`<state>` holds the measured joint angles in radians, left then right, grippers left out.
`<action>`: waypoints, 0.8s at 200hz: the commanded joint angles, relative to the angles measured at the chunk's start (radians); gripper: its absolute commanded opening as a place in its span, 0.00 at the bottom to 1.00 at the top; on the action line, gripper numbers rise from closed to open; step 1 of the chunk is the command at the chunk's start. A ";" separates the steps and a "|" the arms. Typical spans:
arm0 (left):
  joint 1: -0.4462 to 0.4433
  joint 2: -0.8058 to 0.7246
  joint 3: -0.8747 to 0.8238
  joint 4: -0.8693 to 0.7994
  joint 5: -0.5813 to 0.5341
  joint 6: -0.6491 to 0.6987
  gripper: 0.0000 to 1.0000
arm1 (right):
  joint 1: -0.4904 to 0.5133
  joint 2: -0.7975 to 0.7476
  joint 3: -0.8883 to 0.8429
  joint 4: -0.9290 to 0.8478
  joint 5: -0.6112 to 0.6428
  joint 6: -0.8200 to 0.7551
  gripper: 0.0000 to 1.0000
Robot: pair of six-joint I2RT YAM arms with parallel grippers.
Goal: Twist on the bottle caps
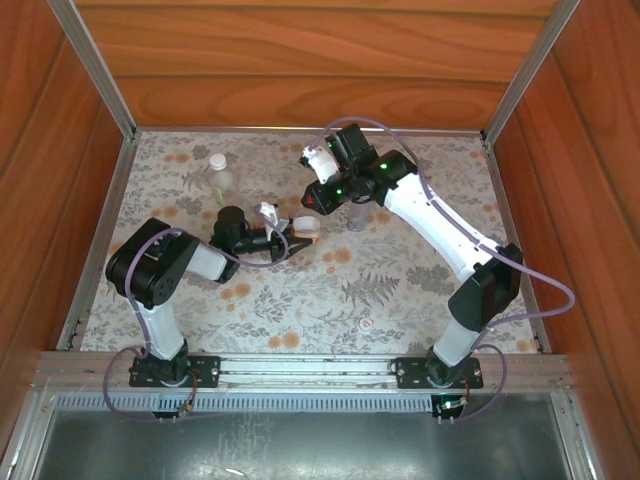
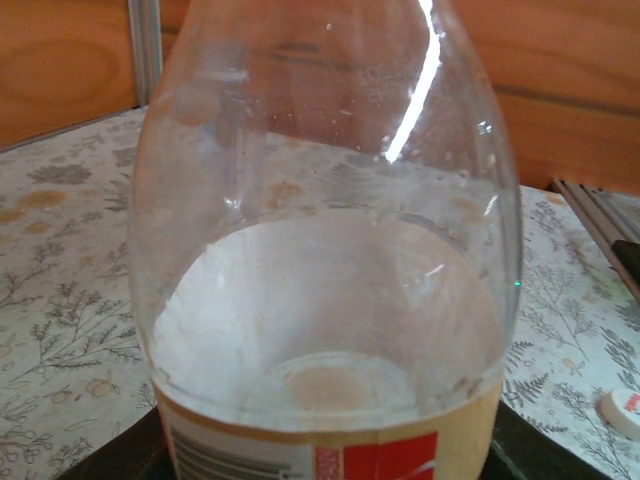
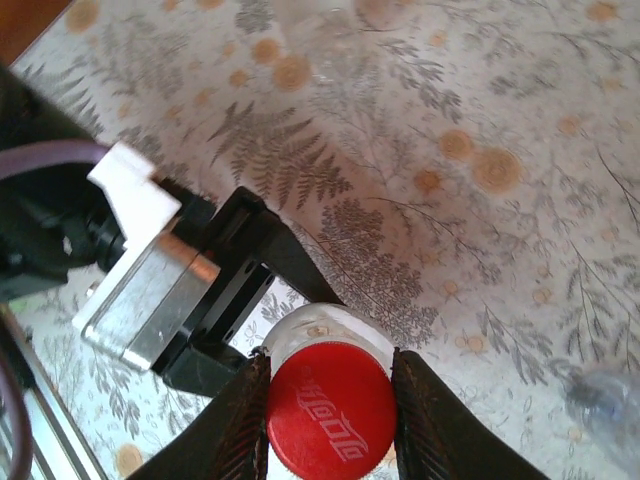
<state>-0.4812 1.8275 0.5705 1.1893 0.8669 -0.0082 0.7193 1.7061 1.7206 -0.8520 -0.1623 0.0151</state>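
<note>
The bottle with the red-orange label [image 2: 330, 300] stands upright, and my left gripper [image 1: 296, 234] is shut on its lower body; its dark fingers [image 2: 120, 455] show at the label's edges. On this bottle's neck [image 3: 322, 328] sits the red cap [image 3: 330, 410], with my right gripper [image 3: 330, 405] shut on it from above [image 1: 318, 198]. Further left, the plain wider bottle [image 1: 218, 182] carries a white cap [image 1: 217, 160]. A slim bottle [image 1: 357, 216] stands just right of the grippers, partly behind the right arm. One pale cap [image 1: 367, 324] lies loose on the mat [image 2: 625, 412].
A floral mat [image 1: 300, 290] covers the floor, boxed in by wooden walls [image 1: 300, 60] and aluminium rails [image 1: 100, 250]. The left arm's elbow [image 1: 150, 265] bends over the near left. The right arm [image 1: 440, 225] stretches diagonally across the right side.
</note>
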 commanded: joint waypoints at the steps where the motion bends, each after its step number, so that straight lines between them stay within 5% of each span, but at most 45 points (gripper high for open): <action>1: -0.009 0.015 -0.024 -0.112 -0.160 0.074 0.50 | 0.054 0.008 -0.037 -0.081 0.094 0.229 0.26; 48: -0.017 0.016 -0.019 -0.111 -0.167 0.076 0.50 | 0.112 0.017 -0.022 -0.105 0.285 0.363 0.28; 160: -0.018 0.017 -0.029 -0.112 -0.102 0.072 0.50 | 0.105 -0.014 -0.005 -0.051 0.270 0.211 0.43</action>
<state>-0.4995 1.8202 0.5690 1.1877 0.7963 0.0147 0.8181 1.7027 1.7214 -0.8680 0.1184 0.2596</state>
